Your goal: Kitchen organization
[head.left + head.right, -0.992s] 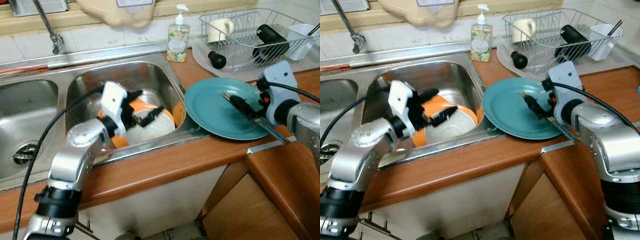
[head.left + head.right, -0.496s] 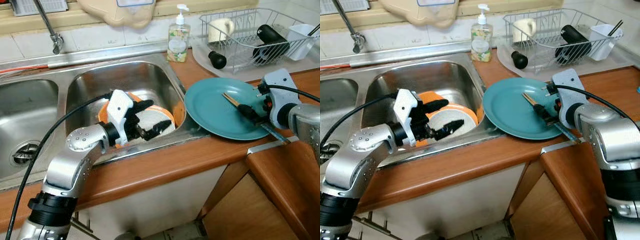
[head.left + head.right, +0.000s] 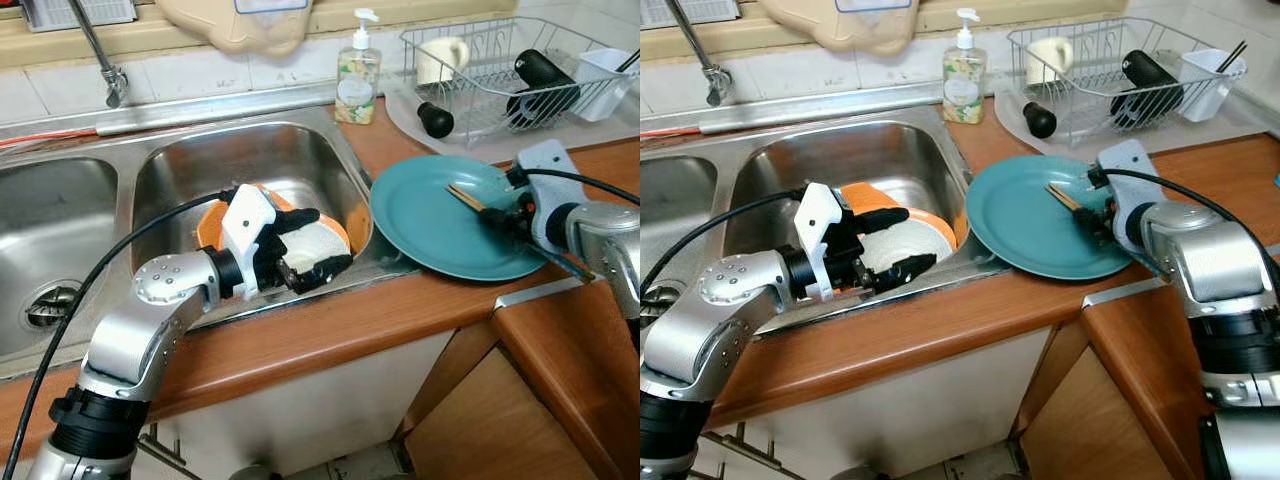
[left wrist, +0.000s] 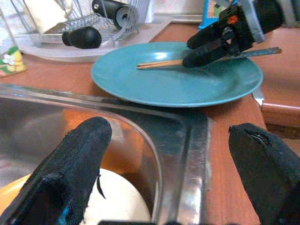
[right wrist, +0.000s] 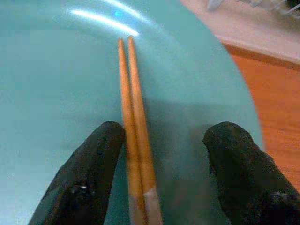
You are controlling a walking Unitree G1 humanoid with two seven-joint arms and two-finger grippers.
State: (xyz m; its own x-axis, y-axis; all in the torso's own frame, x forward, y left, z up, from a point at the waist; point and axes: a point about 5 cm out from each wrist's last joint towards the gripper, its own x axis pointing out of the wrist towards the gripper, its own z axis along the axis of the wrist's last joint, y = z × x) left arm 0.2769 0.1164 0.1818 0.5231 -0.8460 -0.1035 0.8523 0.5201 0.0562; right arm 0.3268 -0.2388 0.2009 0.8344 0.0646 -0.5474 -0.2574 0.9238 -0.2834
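A teal plate (image 3: 430,235) lies on the wooden counter right of the sink, with a pair of wooden chopsticks (image 3: 464,196) lying on it. My right gripper (image 3: 497,217) rests low over the plate's right side. It is open, one finger on each side of the chopsticks (image 5: 133,140), which lie close to one finger (image 5: 96,164). In the right sink basin a white bowl (image 3: 310,245) sits on orange plates (image 3: 212,225). My left gripper (image 3: 318,243) hovers over that bowl, open wide with nothing between its fingers (image 4: 79,159).
A wire dish rack (image 3: 500,70) with a white cup (image 3: 440,55) and a black bottle stands at the back right. A soap bottle (image 3: 355,75) and a black knob-shaped object (image 3: 433,118) stand nearby. The faucet (image 3: 100,60) and left basin (image 3: 50,230) lie to the left.
My left gripper has moved toward the sink's front right corner, over the white bowl. My right gripper has drawn back along the chopsticks and dropped low onto the plate.
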